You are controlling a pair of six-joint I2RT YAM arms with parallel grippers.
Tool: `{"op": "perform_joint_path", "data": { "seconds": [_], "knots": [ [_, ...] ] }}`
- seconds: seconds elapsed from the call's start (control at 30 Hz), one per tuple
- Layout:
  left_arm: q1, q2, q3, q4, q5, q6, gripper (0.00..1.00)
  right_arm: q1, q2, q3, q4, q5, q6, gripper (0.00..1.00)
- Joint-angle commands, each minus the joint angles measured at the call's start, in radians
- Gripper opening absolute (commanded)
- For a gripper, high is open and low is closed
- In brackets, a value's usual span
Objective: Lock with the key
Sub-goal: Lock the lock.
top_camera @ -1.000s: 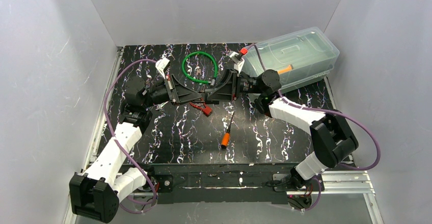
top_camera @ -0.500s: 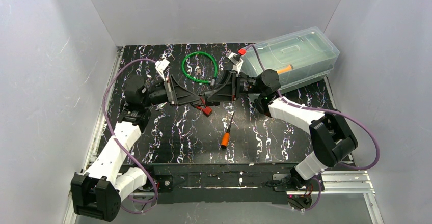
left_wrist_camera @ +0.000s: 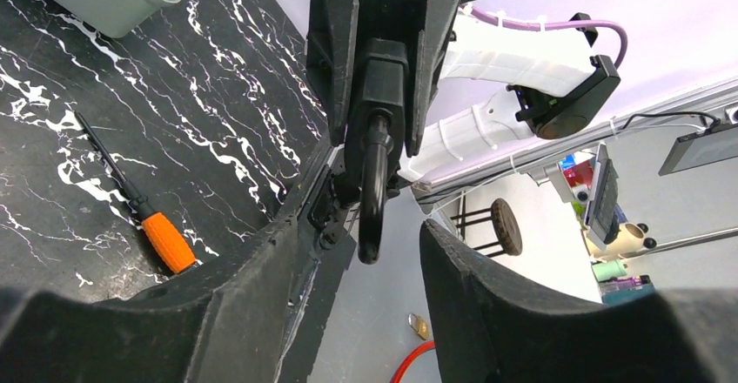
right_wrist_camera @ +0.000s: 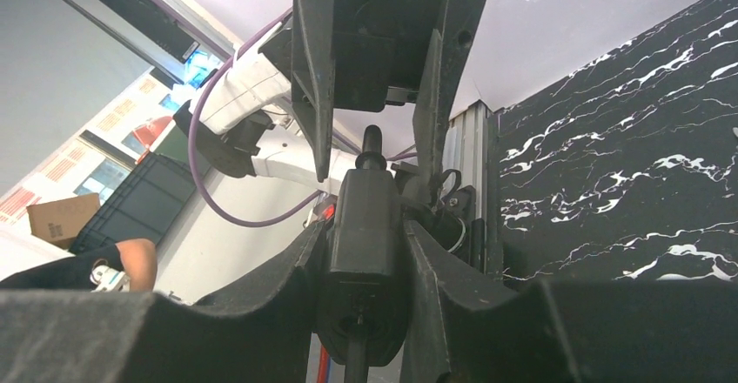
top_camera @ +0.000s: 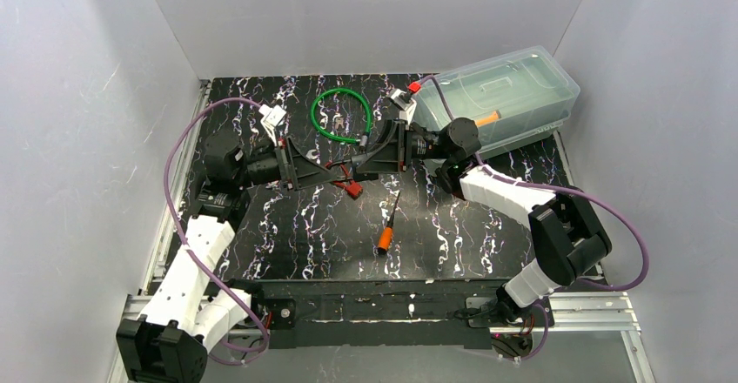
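Backing off to the left vs a second ago, the left gripper point(top_camera: 331, 171) is now standing w/ its fingers spread wide, where before they were closed up right at the lock body point(right_wrist_camera: 365, 226); its arm's elbow is also sitting further left. The right gripper point(top_camera: 358, 165) isn't shifting: same spot mid-bench, clamping the black lock body between both fingers and holding it up off the bench point(top_camera: 287, 244). The key point(left_wrist_camera: 372, 193) is sticking out of the lock body's end toward the left gripper, sitting in the gap between those open fingers; can't tell if either finger is touching it. A red tag point(top_camera: 351, 186) is lying on the bench just under where the two grippers are meeting, approx same place as before. The green cable loop point(top_camera: 315, 111) is lying behind them, the orange-handled screwdriver point(top_camera: 385, 238) in front and the clear bin point(top_camera: 509, 96) at the far right, none of them moving.
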Motion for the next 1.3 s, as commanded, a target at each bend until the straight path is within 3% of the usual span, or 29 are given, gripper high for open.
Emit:
{"op": "perform_joint_path", "data": {
  "seconds": [0.0, 0.07, 0.13, 0.17, 0.23, 0.27, 0.4, 0.63, 1.27],
  "knots": [
    [-0.031, 0.011, 0.042, -0.018, -0.008, 0.031, 0.54, 0.011, -0.03, 0.036, 0.127, 0.023, 0.042, 0.01],
    [-0.056, 0.024, 0.053, -0.018, -0.022, 0.029, 0.52, 0.023, -0.029, 0.035, 0.123, 0.02, 0.038, 0.01],
    [-0.082, 0.039, 0.064, -0.018, -0.038, 0.023, 0.42, 0.03, -0.027, 0.033, 0.112, 0.017, 0.034, 0.01],
    [-0.089, 0.044, 0.069, -0.018, -0.041, 0.022, 0.33, 0.031, -0.024, 0.034, 0.105, 0.014, 0.033, 0.01],
    [-0.092, 0.047, 0.073, -0.016, -0.058, 0.006, 0.06, 0.031, -0.019, 0.039, 0.087, 0.008, 0.035, 0.02],
    [-0.09, 0.046, 0.073, -0.015, -0.064, -0.005, 0.0, 0.031, -0.018, 0.043, 0.066, 0.006, 0.036, 0.04],
    [-0.081, 0.041, 0.067, -0.013, -0.113, -0.063, 0.0, 0.031, -0.015, 0.049, -0.019, 0.012, 0.02, 0.49],
    [-0.072, 0.021, 0.047, -0.016, -0.222, -0.111, 0.0, 0.031, -0.023, 0.052, -0.038, 0.024, 0.028, 0.7],
    [-0.124, 0.069, 0.034, 0.069, -0.273, -0.16, 0.0, 0.069, 0.027, 0.072, 0.09, 0.067, 0.11, 0.53]
  ]
}}
